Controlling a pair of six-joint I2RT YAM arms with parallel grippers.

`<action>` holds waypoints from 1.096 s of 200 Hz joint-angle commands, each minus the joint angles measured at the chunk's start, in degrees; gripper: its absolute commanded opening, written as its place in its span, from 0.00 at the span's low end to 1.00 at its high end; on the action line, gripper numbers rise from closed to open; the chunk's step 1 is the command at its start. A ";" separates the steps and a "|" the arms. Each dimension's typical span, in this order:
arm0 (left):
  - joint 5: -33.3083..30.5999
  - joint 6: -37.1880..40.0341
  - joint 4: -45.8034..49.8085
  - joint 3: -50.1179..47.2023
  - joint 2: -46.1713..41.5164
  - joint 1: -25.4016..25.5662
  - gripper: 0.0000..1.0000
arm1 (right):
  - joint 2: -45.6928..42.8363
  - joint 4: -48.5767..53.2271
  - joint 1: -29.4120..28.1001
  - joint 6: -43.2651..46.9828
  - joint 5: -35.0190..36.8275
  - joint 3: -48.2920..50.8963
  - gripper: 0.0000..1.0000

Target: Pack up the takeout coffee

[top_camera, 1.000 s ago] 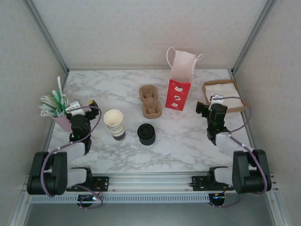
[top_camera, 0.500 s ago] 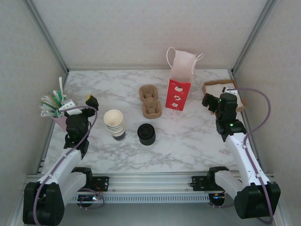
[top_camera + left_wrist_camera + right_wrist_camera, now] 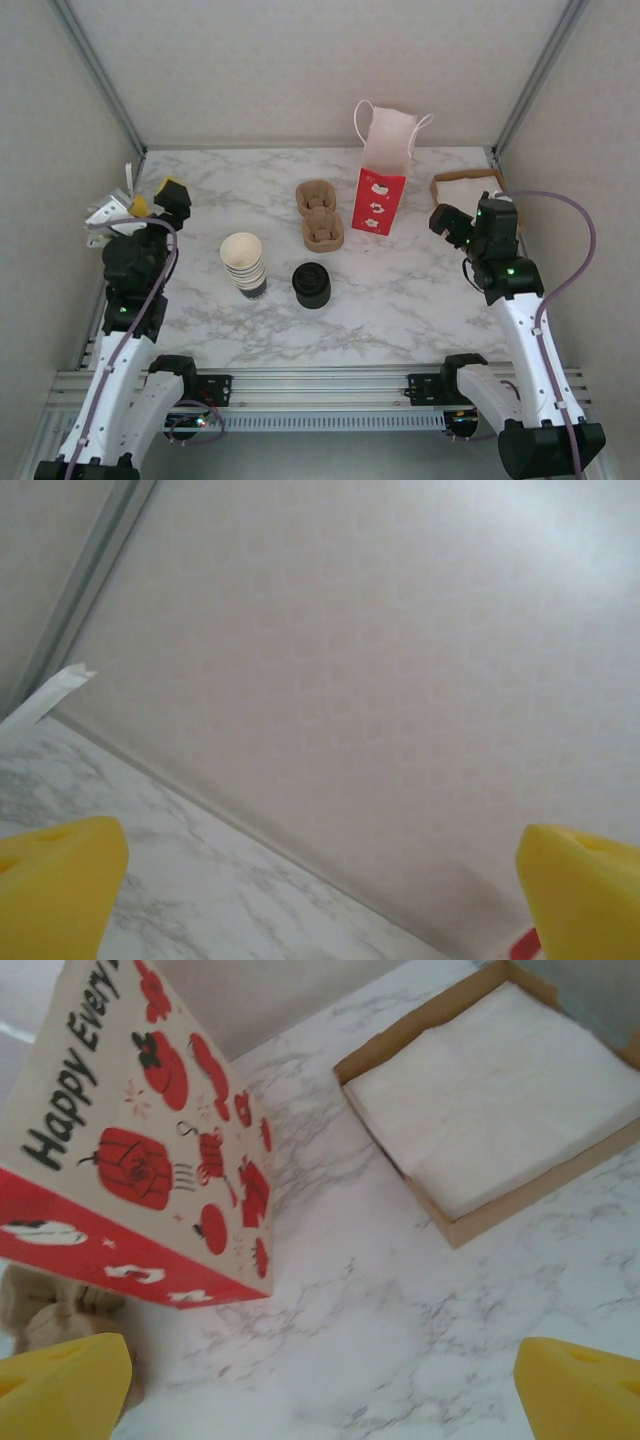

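Coffee cup (image 3: 312, 285) stands upright on the marble bench (image 3: 400, 290), its long axis vertical and its black lid facing up. It sits between the two arms, well apart from both pincers and closer to the near edge than either. The left pincer (image 3: 157, 197) hangs wide open and empty, with a stack of paper cups (image 3: 243, 263) between it and the coffee cup. The right pincer (image 3: 320, 1400) is also spread wide and empty, a red gift bag (image 3: 140, 1150) ahead on its left and a napkin box (image 3: 490, 1090) ahead on its right.
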State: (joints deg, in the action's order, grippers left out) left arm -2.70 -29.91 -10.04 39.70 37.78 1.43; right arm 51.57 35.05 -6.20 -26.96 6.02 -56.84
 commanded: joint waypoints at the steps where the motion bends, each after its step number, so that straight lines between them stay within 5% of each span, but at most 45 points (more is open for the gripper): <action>1: 3.95 -4.73 14.21 6.95 -1.60 0.39 0.99 | 0.46 6.38 0.28 -3.21 -8.83 -3.83 0.99; 23: 8.18 -5.84 20.69 10.85 -2.01 0.41 0.99 | -0.01 7.93 0.21 -2.62 -17.61 -6.32 0.98; 66: 12.62 -8.04 24.45 11.85 -2.82 0.40 0.99 | 1.85 8.68 -1.95 -3.88 -29.61 -11.84 0.80; 147: 17.99 -6.48 42.52 15.60 6.59 0.04 0.97 | 18.51 16.79 -22.66 0.91 -23.03 -27.35 0.65; 219: 23.68 -7.73 49.69 9.41 3.46 -1.23 0.45 | 38.90 27.20 -39.66 4.62 -13.58 -47.54 0.49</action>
State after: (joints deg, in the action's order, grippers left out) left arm 18.09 -37.32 35.62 50.98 43.46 0.93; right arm 85.76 56.69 -42.00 -24.40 -11.86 -97.80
